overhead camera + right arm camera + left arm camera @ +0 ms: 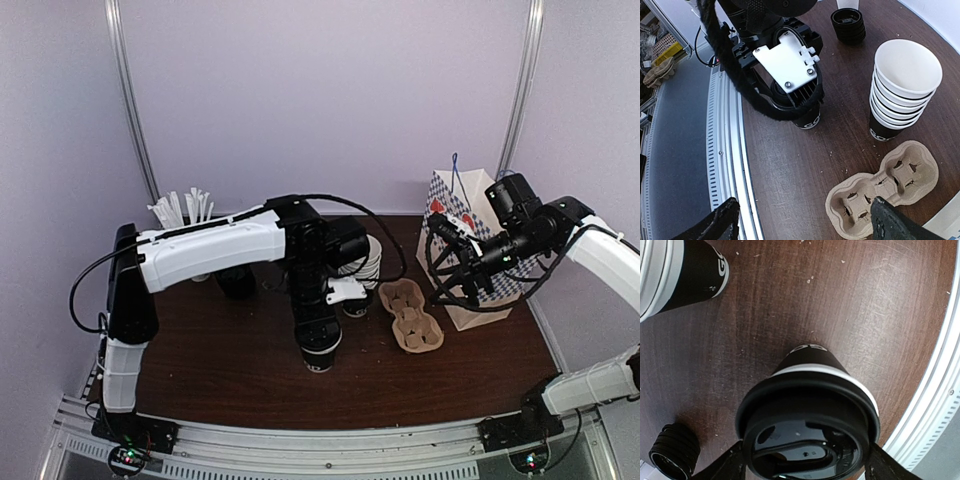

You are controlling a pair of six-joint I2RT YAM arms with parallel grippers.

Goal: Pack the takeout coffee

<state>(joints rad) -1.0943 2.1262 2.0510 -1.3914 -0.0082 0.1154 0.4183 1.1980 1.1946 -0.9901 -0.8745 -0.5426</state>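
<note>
The takeout coffee (807, 405) stands upright on the brown table, its black dome lid on. My left gripper (806, 460) points straight down over it. Its jaws are spread wide, with one of its fingers (722, 465) at each side of the lid rim. I cannot tell whether they touch the rim. In the top view the left gripper (318, 345) covers the cup (318, 364). In the right wrist view only the cup's black lower body (810, 120) shows under it. My right gripper (805, 220) is open and empty, held above the table in front of the bag (470, 250).
A brown two-cup pulp carrier (410, 315) (885, 192) lies right of the cup. A stack of lidless cups (905, 85) (368, 262) stands behind it. A stack of black lids (675, 452) (847, 22) and a cup of white sticks (185, 210) are at left.
</note>
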